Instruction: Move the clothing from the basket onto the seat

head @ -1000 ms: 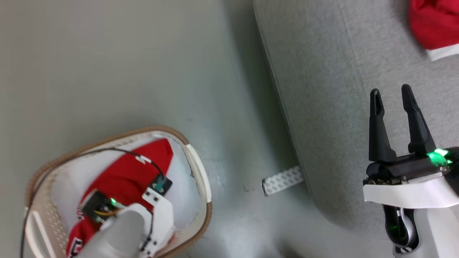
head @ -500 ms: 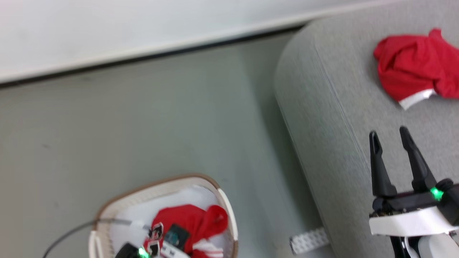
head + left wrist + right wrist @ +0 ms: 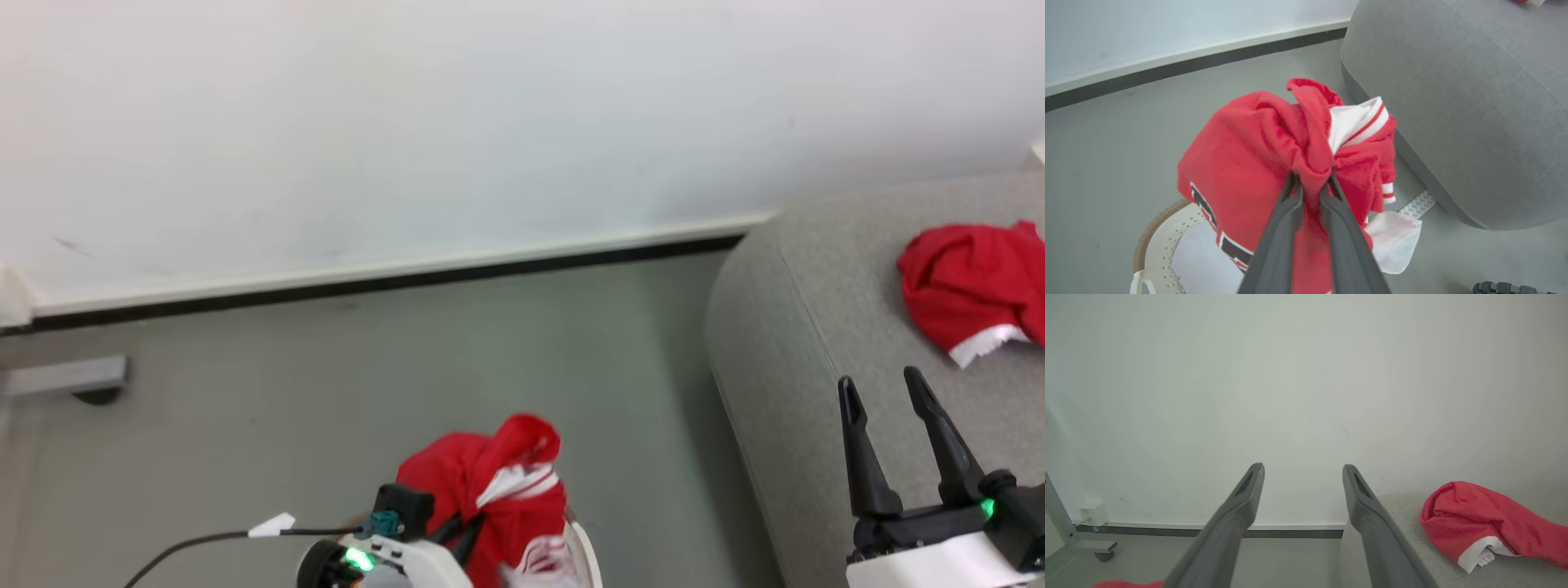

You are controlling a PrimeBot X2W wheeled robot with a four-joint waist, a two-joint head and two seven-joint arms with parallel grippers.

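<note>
The garment [image 3: 1257, 147] hangs bunched above the basket [image 3: 1165, 234], a fold pinched tight in the left gripper [image 3: 1311, 180]. A second garment [image 3: 963, 278] already lies on the seat [image 3: 1453, 102]. Carry it high, so the trailing cloth clears the rim. The right gripper [image 3: 878, 380] is spread wide and empty.

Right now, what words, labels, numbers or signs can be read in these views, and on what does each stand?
Nothing reads whole.
Black-and-white print on the held garment, pinched in the left claw: creased and partly hidden, unreadable.
Patterned strip on the floor: marks too small to tell.
Other garment on the seat: no print shows.
</note>
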